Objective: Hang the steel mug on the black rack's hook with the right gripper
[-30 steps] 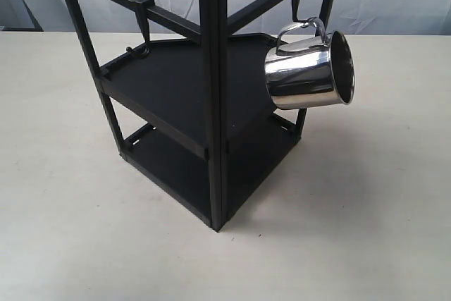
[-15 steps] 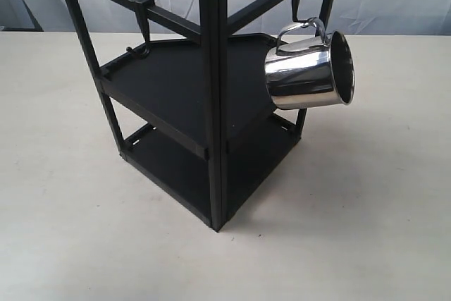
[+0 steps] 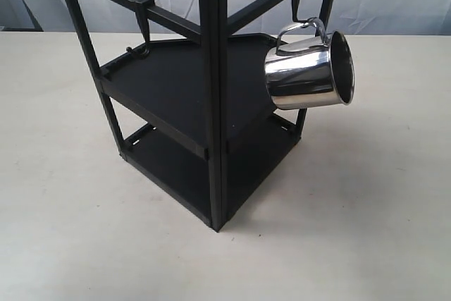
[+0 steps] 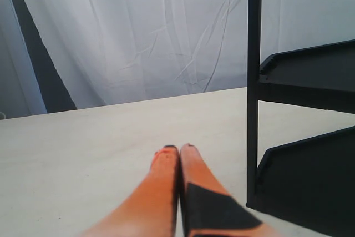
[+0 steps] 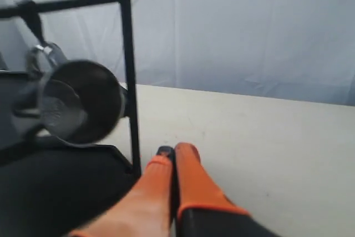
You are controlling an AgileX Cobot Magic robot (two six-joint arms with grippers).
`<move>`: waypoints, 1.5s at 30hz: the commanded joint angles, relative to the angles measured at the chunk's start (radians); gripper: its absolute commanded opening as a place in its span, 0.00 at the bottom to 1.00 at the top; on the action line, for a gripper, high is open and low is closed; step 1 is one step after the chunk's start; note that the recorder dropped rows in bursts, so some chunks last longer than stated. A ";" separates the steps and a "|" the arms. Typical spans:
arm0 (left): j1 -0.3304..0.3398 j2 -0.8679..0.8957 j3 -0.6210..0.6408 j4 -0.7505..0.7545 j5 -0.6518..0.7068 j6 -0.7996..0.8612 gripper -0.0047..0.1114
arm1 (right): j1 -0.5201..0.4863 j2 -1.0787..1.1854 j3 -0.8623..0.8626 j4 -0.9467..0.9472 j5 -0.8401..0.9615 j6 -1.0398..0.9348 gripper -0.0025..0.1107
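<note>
Mug on the hook, both grippers closed and holding nothing.

The steel mug [image 3: 309,70] hangs by its loop handle from the hook [image 3: 297,6], clipped to the top bar on the right side of the black rack [image 3: 211,96]; its body tilts, open mouth turned to the right, hanging clear of the pale table [image 3: 366,195]. The right gripper [image 5: 172,154] is high over the table just outside the rack's post, orange fingers pressed together, apart from the mug. The left gripper [image 4: 178,151] is pinched closed too, near the rack's other side, above the table with the white curtain [image 4: 138,31] behind.
</note>
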 commanded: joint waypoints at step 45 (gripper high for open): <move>-0.005 -0.005 0.000 0.001 -0.005 -0.002 0.05 | 0.052 -0.244 0.309 0.116 -0.184 -0.034 0.02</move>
